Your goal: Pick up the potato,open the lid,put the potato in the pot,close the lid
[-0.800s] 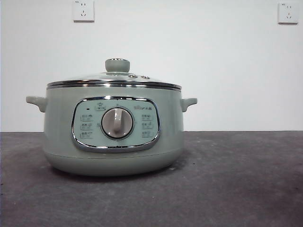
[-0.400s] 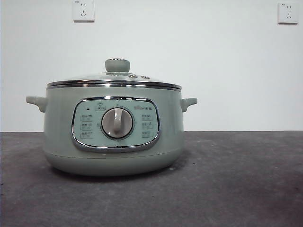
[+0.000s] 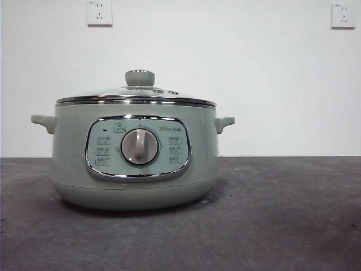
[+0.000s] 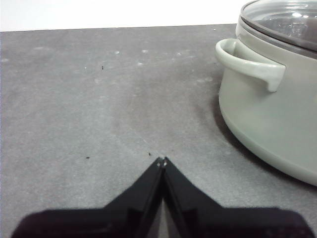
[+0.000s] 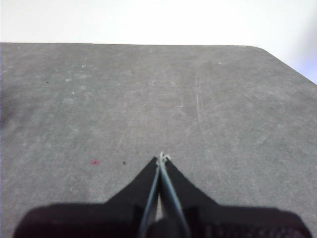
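Comparing frames: nothing moved in the last second.
Left gripper: fingers together, empty, over bare table beside pot.
Right gripper: fingers together, empty.
Lid: seated on pot.
Potato: not visible; task stalled or finished.

In the left wrist view the pot and lid are cut off by the frame's edge. The panel's small markings cannot be read.
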`<state>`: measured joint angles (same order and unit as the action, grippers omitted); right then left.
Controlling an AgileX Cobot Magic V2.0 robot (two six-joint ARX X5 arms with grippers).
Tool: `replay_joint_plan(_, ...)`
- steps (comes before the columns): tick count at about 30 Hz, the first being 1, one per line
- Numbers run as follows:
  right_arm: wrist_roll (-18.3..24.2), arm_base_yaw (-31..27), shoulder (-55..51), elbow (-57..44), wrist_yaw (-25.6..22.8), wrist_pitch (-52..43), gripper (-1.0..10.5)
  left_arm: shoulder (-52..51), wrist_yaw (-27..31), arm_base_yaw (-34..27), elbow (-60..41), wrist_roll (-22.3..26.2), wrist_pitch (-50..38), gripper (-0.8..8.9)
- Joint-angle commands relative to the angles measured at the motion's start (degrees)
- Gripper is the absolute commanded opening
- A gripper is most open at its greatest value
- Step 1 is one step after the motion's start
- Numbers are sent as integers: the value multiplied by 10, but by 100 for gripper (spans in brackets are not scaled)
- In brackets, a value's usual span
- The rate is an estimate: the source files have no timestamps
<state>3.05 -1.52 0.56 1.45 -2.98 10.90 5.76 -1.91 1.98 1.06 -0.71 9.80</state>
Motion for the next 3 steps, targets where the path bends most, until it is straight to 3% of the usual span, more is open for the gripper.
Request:
replay_joint_plan(1, 4, 0, -1, -7, 0, -4, 1, 0, 0, -2, -6, -5, -3, -3)
replay_joint_plan(3, 4, 0, -1, -7, 0, -4, 1, 0, 0, -2, -6, -5, -3, -3)
